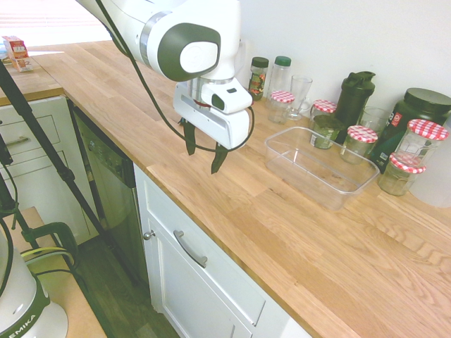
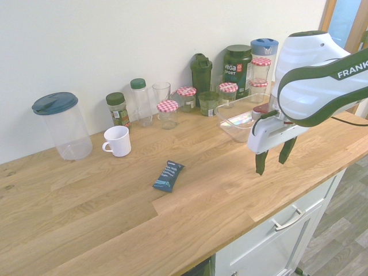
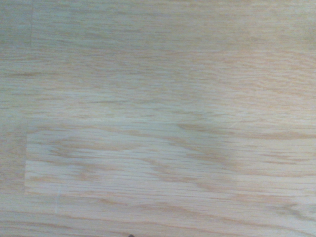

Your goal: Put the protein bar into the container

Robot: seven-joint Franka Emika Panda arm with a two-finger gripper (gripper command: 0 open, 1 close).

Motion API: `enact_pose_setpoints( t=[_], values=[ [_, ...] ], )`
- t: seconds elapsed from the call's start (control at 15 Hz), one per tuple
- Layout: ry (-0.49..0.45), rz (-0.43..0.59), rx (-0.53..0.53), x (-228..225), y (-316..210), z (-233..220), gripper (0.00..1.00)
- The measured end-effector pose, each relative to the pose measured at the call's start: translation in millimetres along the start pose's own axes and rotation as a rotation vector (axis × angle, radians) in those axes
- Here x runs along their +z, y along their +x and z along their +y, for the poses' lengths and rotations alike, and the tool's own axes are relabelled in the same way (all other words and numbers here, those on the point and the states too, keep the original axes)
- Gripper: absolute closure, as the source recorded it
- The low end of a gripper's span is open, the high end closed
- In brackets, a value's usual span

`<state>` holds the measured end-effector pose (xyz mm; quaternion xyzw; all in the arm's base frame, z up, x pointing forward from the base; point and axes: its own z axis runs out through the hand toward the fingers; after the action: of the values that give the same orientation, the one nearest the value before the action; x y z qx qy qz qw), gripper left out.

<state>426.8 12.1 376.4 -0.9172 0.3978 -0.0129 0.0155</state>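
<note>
The protein bar (image 2: 168,175), in a dark blue wrapper with light print, lies flat on the wooden counter (image 2: 86,213), in front of the white mug. The arm hides it in the first exterior view. The clear shallow container (image 1: 320,166) (image 2: 241,119) stands empty near the jars. My gripper (image 1: 204,148) (image 2: 272,156) hangs open above bare counter, close to the container's near end and well apart from the bar. Nothing is between its fingers. Only wood grain shows in the wrist view.
Red-checkered-lid jars (image 1: 361,144), spice bottles (image 2: 117,108), a glass (image 2: 161,92), a dark shaker (image 1: 354,96) and a Vega tub (image 2: 237,69) line the wall behind the container. A white mug (image 2: 118,141) and a tall lidded clear canister (image 2: 61,124) stand further along.
</note>
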Motion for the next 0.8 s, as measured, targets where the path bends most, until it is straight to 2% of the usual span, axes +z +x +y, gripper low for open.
enact_pose_setpoints(
  t=[0.27,0.53,0.8],
  values=[
    [-0.011,0.005,0.010,2,-18,-15,0.00],
    [-0.002,0.019,0.013,-4,-80,-60,0.00],
    [0.014,0.016,0.089,-25,-124,-110,0.00]
  ],
)
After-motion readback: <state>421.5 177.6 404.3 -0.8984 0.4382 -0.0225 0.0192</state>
